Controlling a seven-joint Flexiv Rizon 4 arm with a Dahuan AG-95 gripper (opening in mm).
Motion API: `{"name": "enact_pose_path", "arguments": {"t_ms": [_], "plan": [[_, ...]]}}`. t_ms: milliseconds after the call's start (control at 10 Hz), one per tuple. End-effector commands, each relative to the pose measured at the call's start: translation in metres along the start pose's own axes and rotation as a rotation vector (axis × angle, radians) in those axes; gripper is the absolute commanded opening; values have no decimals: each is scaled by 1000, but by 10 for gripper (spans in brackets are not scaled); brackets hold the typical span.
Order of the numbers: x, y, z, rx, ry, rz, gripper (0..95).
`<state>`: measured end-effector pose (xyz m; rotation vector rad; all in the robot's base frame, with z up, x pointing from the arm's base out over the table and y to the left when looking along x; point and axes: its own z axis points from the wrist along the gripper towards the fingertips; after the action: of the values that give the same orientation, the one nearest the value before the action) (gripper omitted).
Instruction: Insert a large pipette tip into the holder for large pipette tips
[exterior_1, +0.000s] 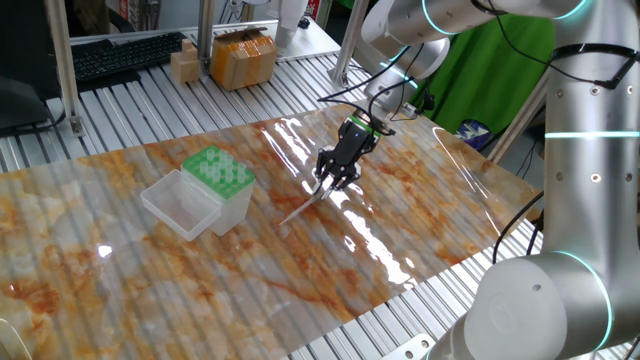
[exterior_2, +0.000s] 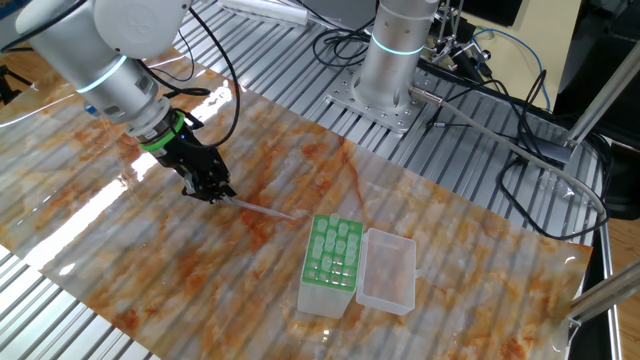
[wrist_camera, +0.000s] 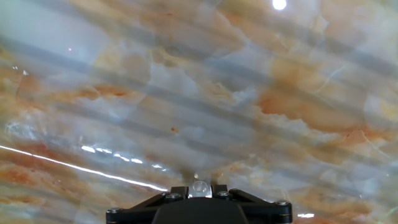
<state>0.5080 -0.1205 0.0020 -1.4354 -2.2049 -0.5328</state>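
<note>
A silver robot arm reaches over a bench (exterior_1: 420, 250) covered with a glossy orange-and-white marbled sheet. In one fixed view its black end effector (exterior_1: 325, 188) sits just right of the frame's centre, tilted steeply down toward the sheet. Its two fingers are nearly together, pinched on the wide end of the large pipette tip (exterior_1: 300, 210), a slender whitish cone. The tip slants from the fingers down and to the left, and its thin point touches or nearly touches the sheet.

The holder for large pipette tips (exterior_1: 222, 180) stands left of centre, well apart from the tip. Its bright green top plate shows rows of round holes, and its clear lid (exterior_1: 180, 203) lies open flat beside it, on the lower left.

In the other fixed view the end effector (exterior_2: 215, 192) is at left centre, the tip (exterior_2: 265, 210) points right toward the holder (exterior_2: 333, 262), lower centre, and the lid (exterior_2: 388, 270) lies to its right.

The hand view shows mostly marbled sheet, with the end effector's (wrist_camera: 199, 186) black body at the bottom edge and a small round translucent end between its fingers.
</note>
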Motion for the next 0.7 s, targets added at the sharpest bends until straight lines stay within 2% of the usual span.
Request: {"name": "enact_pose_path", "arguments": {"t_ms": [100, 500, 700], "plan": [[0, 0, 0, -1, -3, 3, 0], [5, 0, -3, 4, -24, 12, 0], [12, 1, -9, 9, -35, 20, 0]]}}
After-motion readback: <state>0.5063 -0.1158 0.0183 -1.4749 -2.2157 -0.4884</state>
